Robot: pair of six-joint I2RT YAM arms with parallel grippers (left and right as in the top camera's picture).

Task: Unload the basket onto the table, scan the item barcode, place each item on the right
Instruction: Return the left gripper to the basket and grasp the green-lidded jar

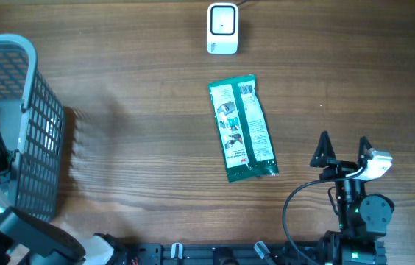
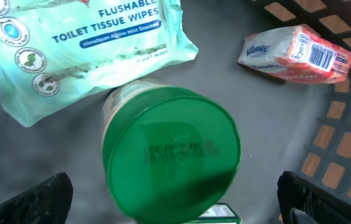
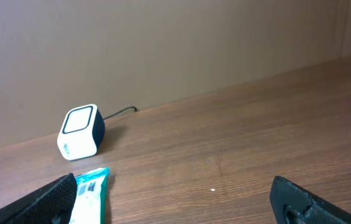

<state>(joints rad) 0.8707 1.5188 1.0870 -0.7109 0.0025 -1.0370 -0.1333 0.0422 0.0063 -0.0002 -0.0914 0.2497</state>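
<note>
Near the middle of the table (image 1: 134, 110): green packet (image 1: 241, 129) lying flat, printed face up, long axis running roughly from far edge to near edge. Nothing touches it.

Barcode scanner (image 1: 222, 28), white with a dark window, stands at the far edge, beyond the packet's far end and apart from it.

Basket (image 1: 27, 88), grey mesh, at the left edge. Contents, per left wrist view:
- pack of flushable wipes (image 2: 82, 43)
- green-lidded jar (image 2: 170, 158) just beside the wipes, lid toward the camera
- small tissue pack (image 2: 297, 55) by the mesh wall, barcode showing

Left gripper (image 2: 178, 205) is inside the basket, over the jar. Its jaws are spread fully and hold nothing.

Right gripper (image 1: 343, 147) is toward the table's near-right corner, right of the packet and well apart from it. Its jaws are equally wide and empty.
</note>
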